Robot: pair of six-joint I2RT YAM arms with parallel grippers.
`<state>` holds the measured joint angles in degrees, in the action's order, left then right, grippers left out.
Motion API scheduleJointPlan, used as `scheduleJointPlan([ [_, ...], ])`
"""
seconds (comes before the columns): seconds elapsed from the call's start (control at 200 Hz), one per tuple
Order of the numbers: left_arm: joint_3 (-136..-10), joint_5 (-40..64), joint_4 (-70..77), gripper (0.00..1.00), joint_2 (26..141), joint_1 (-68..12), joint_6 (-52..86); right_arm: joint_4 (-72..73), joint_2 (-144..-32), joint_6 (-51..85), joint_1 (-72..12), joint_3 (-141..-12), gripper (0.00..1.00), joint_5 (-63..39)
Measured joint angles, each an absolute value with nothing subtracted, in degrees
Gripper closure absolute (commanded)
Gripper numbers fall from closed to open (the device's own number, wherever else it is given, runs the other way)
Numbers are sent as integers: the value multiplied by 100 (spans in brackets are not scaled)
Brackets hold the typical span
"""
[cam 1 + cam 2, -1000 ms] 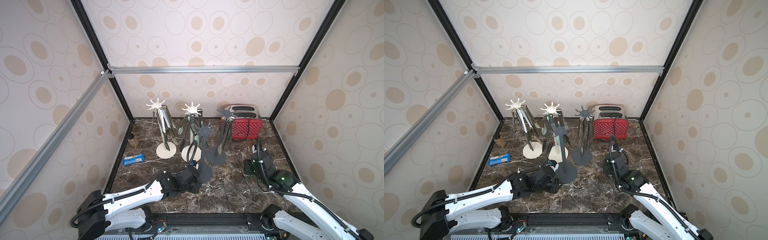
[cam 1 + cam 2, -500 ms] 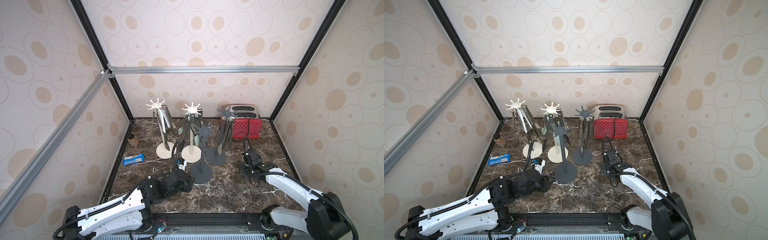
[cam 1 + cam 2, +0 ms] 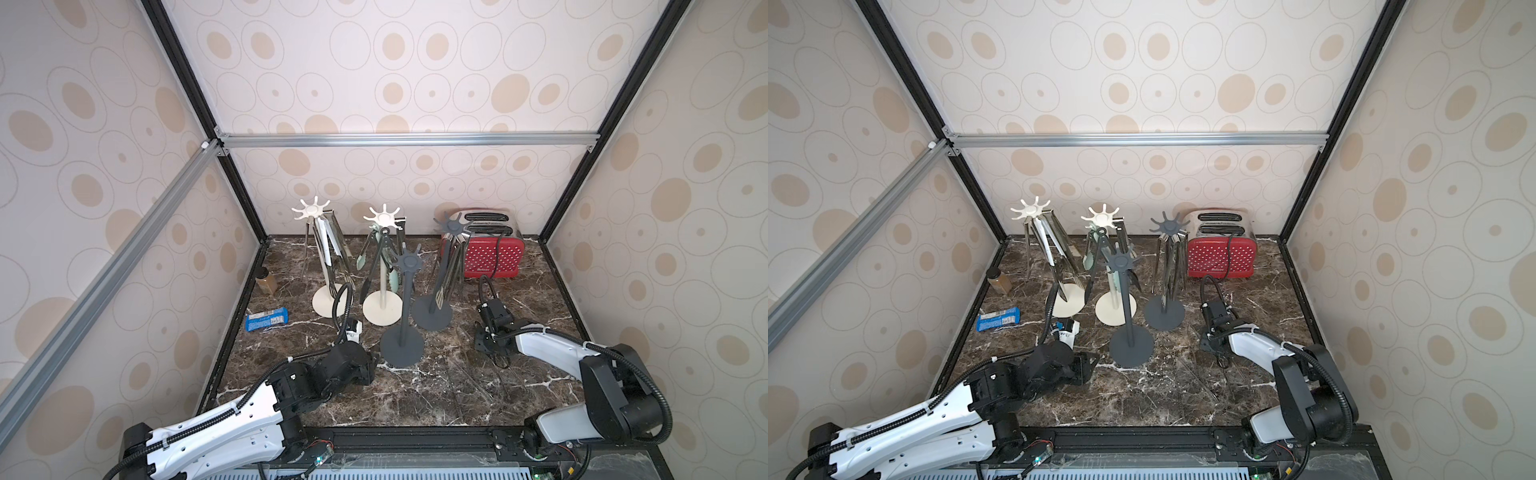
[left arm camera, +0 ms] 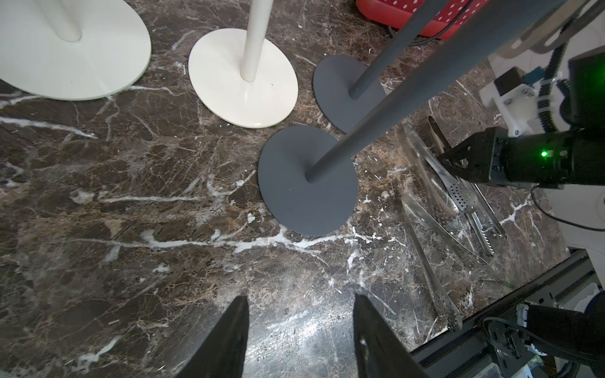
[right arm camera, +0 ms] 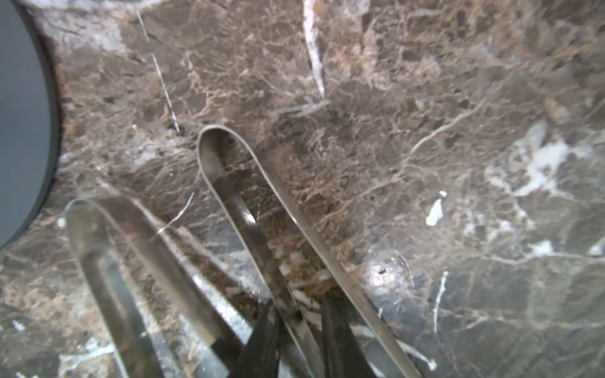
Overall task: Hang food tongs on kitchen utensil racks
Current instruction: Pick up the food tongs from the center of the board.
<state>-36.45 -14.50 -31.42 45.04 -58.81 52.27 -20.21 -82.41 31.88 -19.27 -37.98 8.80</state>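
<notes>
**Right gripper astride loose steel tongs, left gripper wide and empty**

Lowest in both top views, left of centre, the left gripper (image 4: 299, 297) hangs well above the marble tabletop (image 4: 131, 196). Its jaws are well apart and hold nothing.

At lower right the right gripper (image 5: 298, 304) points down at the table. Its black fingers (image 5: 262, 337) stand narrowly apart on either side of one arm of the steel tongs (image 5: 229, 203), a slim mirror-bright V with a rounded loop end. Whether they press it I cannot tell. A second pair (image 5: 95, 235) lies just beside. The left wrist view shows more loose tongs (image 4: 458, 193) there, with perforated spoon tips.

Just beyond, at centre, stands the near grey rack (image 3: 402, 328), a thin pole on a round base.

Behind it, across mid-frame, stand the left cream rack (image 3: 311, 210), the middle cream rack (image 3: 381, 215) and the far grey rack (image 3: 451, 226). From their star crowns hang shiny steel tongs (image 3: 328, 249), green-tipped tongs (image 3: 360, 261) and black slotted tongs (image 3: 440, 293).

The red toaster (image 3: 492, 257) sits farthest, right of centre.
</notes>
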Motion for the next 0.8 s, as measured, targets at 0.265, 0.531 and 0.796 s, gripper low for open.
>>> scheduleJointPlan([
  [0.265,-3605,-1452,-3186,48,4379,-5848,5225,-1881,-8388,3208,-1916,-3876,87,928],
  [0.531,-3568,-1455,-3183,48,4346,-5848,5223,-2043,-8597,3024,-1909,-4150,100,1052],
  [0.796,-3492,-1459,-3094,48,4289,-5841,5124,-2563,-8455,2563,-1844,-4751,100,1413],
])
